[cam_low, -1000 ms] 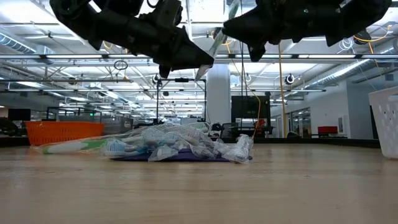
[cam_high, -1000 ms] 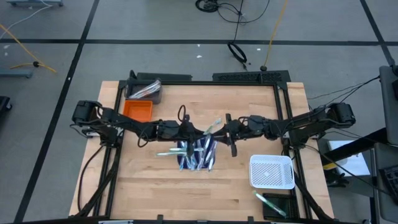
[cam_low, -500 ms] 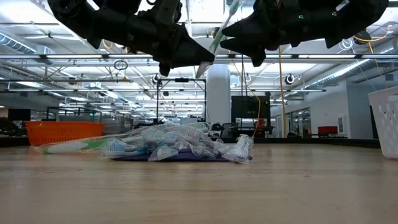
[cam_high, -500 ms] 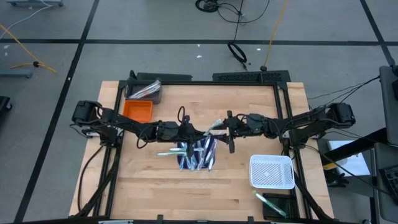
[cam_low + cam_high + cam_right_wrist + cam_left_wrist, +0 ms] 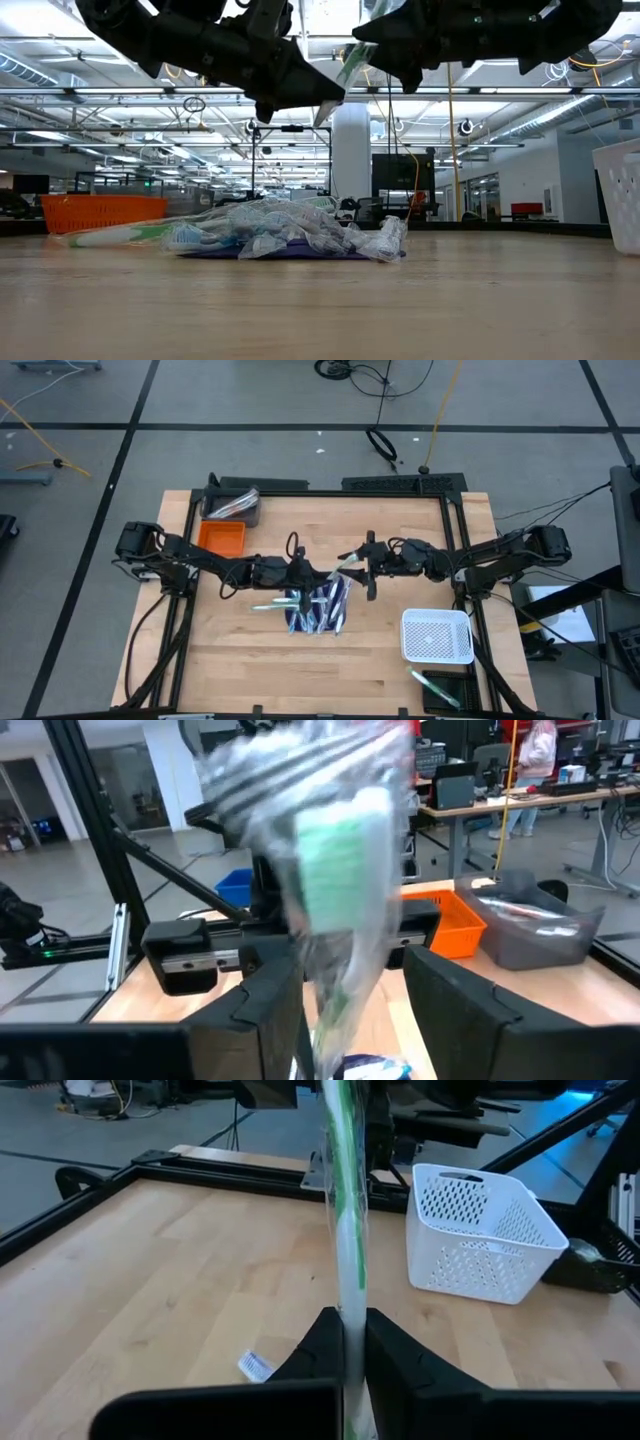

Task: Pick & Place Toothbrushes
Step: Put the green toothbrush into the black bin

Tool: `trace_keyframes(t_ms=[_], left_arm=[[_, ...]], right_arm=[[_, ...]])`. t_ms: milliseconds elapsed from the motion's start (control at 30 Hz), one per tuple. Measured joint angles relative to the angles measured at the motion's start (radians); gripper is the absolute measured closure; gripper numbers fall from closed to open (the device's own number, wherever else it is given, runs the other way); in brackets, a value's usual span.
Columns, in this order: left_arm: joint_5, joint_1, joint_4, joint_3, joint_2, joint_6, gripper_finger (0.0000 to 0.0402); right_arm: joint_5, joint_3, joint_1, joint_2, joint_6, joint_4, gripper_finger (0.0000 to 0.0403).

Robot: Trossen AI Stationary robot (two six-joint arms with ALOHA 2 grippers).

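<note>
Left gripper (image 5: 352, 1342) is clamped on a wrapped toothbrush (image 5: 345, 1200); right gripper (image 5: 350, 1010), spread apart, should close squarely before left releases.

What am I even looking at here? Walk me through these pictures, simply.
Two dark robot arms work over a wooden table. One camera looks straight down, one sits at table height, and one rides on each wrist. The left gripper is shut on a green wrapped toothbrush, held in the air. The right gripper stands open with its fingers on either side of the toothbrush's other end. A pile of wrapped toothbrushes lies on a dark blue mat. Also there: an orange bin, a grey bin, and a white basket.
</note>
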Motion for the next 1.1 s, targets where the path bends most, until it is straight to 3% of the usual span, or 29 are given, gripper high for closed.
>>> trace_keyframes(t_ms=[167,367,700,933,1100], left_arm=[[0.0,0.0,0.0,0.0,0.0,-0.001,0.0373],[-0.008,0.0,0.0,0.0,0.0,0.0,0.0358],[-0.004,0.001,-0.009,0.0,-0.011,0.009,0.0355],[0.002,0.0,-0.062,-0.001,-0.067,0.027,0.0355],[0.001,0.0,-0.167,-0.001,-0.113,0.028,0.0355]], right_arm=[[-0.003,0.0,-0.001,0.0,0.006,-0.003,0.0269],[-0.008,0.0,0.0,0.0,-0.019,0.008,0.0386],[-0.009,0.0,0.001,-0.05,-0.012,-0.074,0.0392],[-0.008,0.0,0.032,-0.228,0.015,-0.319,0.0392],[-0.098,0.0,0.094,-0.385,0.109,-0.564,0.0392]])
